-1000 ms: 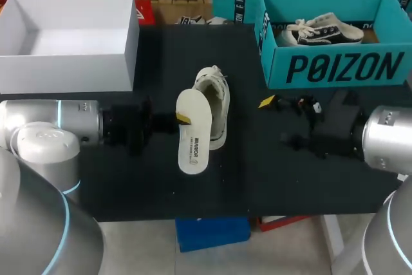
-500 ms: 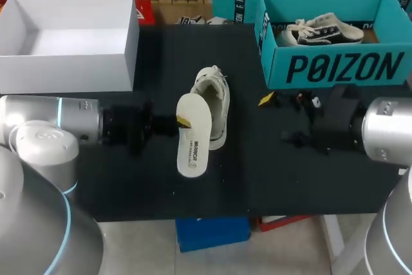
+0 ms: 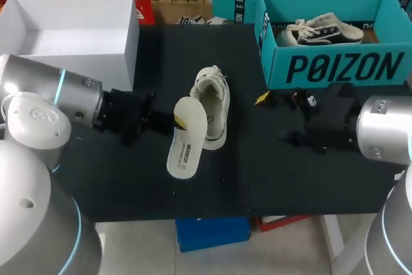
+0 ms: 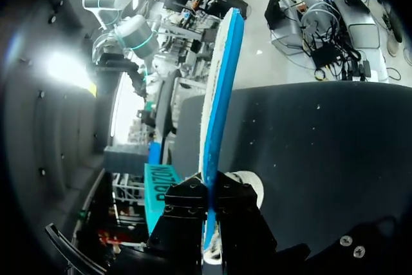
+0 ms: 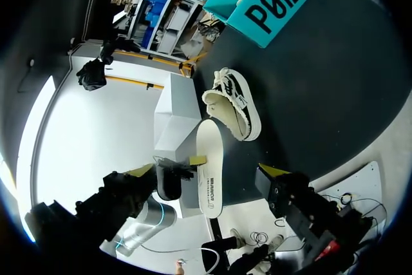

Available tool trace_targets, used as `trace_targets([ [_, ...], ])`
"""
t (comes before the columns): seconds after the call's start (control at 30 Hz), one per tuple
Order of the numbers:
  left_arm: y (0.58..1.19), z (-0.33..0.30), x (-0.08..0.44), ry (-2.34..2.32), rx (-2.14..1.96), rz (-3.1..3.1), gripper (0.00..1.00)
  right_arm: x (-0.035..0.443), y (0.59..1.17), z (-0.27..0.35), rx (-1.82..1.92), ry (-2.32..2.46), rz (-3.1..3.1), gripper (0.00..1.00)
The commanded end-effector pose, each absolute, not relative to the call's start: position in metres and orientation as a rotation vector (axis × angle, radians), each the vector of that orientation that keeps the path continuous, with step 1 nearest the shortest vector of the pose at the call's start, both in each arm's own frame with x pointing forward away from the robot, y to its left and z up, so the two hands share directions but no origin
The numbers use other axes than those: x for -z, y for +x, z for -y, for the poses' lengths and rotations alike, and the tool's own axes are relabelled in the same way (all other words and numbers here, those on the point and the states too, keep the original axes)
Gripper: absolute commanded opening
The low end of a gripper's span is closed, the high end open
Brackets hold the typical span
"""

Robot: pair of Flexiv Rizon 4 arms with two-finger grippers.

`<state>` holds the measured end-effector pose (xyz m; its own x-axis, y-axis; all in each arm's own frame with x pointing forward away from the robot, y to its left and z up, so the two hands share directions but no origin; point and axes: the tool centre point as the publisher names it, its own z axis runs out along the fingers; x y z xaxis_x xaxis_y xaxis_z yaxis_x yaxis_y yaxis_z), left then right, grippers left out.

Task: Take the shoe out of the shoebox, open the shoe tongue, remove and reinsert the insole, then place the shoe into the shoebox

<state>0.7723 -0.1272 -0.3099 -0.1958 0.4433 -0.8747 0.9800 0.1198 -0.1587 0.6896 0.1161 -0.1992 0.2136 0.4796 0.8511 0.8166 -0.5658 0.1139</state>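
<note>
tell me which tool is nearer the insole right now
Left. The left tool is shut on the insole at its edge, beside the shoe. The right tool is open on the shoe's other side, apart from the insole.

Tabletop (image 3: 257, 178) matt black, faint dust specks. Shoe (image 3: 212, 104) centre frame: cream canvas cloth. Insole (image 3: 187, 136) smooth pale top, blue foam underside. Teal shoebox (image 3: 335, 69) upper right, matt cardboard; white box (image 3: 71, 62) upper left, smooth cardboard. Left arm (image 3: 45, 88) glossy silver shell
</note>
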Motion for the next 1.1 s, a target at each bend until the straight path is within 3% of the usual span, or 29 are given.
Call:
trace_targets([
  [0.03, 0.7741, 0.1278, 0.3075, 1.473, 0.984, -1.801, 0.0, 0.1964, 0.6851, -0.1052, 1.287, -2.114, 1.212, 1.0],
  [1.1, 0.7748, 0.1325, 0.3125, 1.533, 0.985, -1.818, 0.0, 0.1964, 0.6851, -0.1052, 1.287, -2.114, 1.212, 1.0],
])
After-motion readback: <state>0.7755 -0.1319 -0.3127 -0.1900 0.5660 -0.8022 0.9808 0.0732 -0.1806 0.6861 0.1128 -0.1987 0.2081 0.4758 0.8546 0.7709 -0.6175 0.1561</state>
